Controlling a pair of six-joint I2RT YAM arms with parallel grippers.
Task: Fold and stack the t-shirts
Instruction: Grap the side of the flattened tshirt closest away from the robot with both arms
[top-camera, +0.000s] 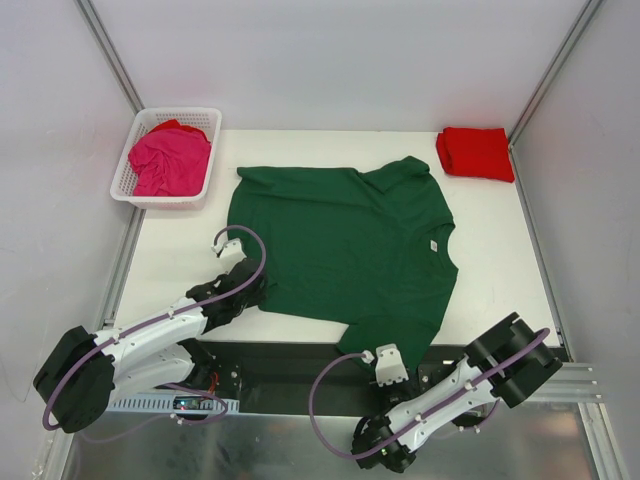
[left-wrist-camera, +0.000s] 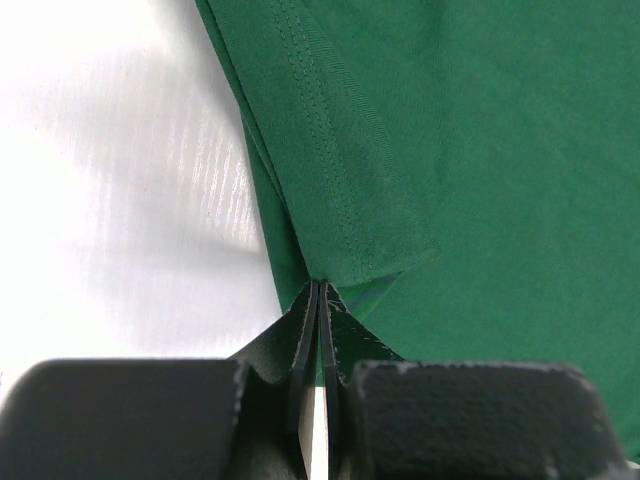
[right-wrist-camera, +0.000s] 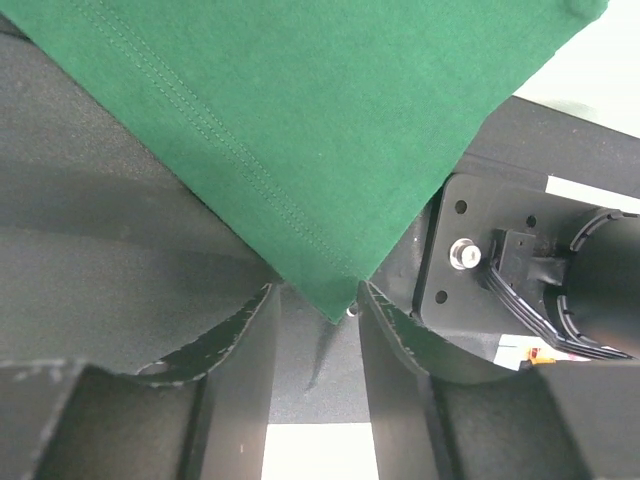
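While left fingers (left-wrist-camera: 303, 362) pinch the green t-shirt (left-wrist-camera: 480, 150), its corner lies between parted right fingers (right-wrist-camera: 238, 385).

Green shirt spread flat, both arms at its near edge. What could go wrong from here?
1. The right gripper has its fingers apart around only the tip of one corner of the green t-shirt; they could close on too little cloth.
2. The left gripper is shut on a thin sliver of the stitched edge, which may slip free on lifting.

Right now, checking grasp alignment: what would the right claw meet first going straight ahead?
The dark green t-shirt: its hemmed corner sits between the open fingers of the right claw, though exact depth is unclear.
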